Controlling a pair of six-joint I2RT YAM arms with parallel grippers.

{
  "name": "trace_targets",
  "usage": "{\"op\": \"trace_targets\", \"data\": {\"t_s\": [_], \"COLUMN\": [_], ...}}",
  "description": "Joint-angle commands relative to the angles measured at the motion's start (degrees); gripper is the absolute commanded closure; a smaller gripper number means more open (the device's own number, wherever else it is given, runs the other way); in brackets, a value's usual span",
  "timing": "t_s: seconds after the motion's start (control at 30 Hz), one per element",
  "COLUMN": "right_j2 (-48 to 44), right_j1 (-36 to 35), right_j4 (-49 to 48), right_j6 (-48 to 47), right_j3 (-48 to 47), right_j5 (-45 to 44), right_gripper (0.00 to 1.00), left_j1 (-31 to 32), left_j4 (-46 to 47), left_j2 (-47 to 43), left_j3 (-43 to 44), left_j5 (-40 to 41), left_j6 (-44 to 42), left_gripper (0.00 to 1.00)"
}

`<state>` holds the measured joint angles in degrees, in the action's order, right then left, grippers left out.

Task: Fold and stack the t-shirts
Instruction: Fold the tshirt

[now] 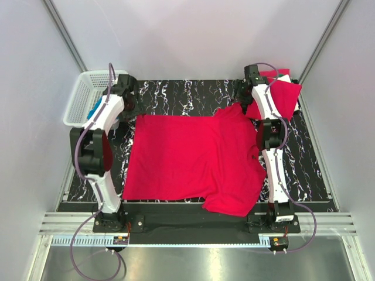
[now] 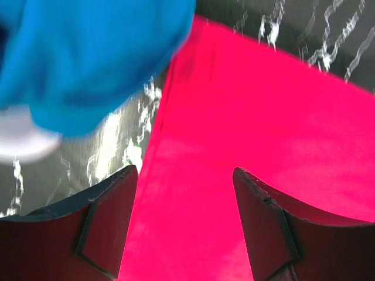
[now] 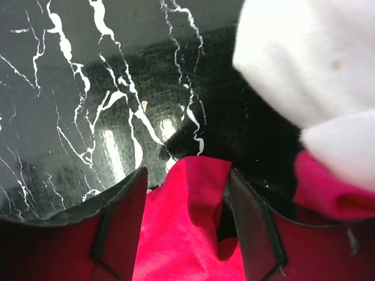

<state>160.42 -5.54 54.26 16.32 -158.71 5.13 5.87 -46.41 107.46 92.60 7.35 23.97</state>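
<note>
Bright red cotton t-shirt [image 1: 187, 158] lies flat. Right hand [image 3: 187, 175], wide, straddles its far-right sleeve tip; left hand [image 2: 184, 175], wide, hovers over its far-left corner.

We see a white plastic basket [image 1: 79, 102] just left of the left gripper [image 2: 184, 175]. A blue cloth [image 2: 88, 58] in it sits ahead and to the left of that gripper's fingertips. A black, white-veined marble tabletop [image 3: 88, 105] spreads ahead of the right gripper [image 3: 187, 175].

T-shirt [image 1: 187, 158] on table [image 1: 179, 93], basket [image 1: 82, 99] far left (folded stack [image 1: 286, 95] far right)
</note>
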Motion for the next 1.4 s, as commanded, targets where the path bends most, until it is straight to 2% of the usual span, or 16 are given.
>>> {"op": "trace_targets", "data": {"t_s": [0.0,0.13,0.43,0.77,1.37], "right_j2": [0.9,0.9,-0.4,-1.7,-3.1], "right_j1": [-1.1,-1.1,-1.1,-1.1,-1.1], "right_j4": [0.9,1.0,0.8,0.8,0.8], "right_j6": [-0.6,-0.8,-0.7,-0.4,-0.4], "right_j3": [1.3,1.2,0.9,2.0,2.3], "right_j5": [-0.6,-0.7,0.1,0.9,1.5], "right_gripper": [0.36,0.34,0.33,0.32,0.31], "left_j1": [-0.3,-0.2,-0.7,-1.6,-3.6], "left_j4": [-1.7,-3.8,-4.7,-8.0,-12.4], "left_j2": [7.2,13.6,21.1,29.9,35.1], "left_j3": [11.5,16.7,23.0,34.8,38.4], "left_j5": [0.9,-0.7,1.0,3.3,1.2], "left_j6": [-1.0,-1.1,1.1,2.5,5.7], "left_gripper": [0.29,0.3,0.31,0.32,0.34]}}
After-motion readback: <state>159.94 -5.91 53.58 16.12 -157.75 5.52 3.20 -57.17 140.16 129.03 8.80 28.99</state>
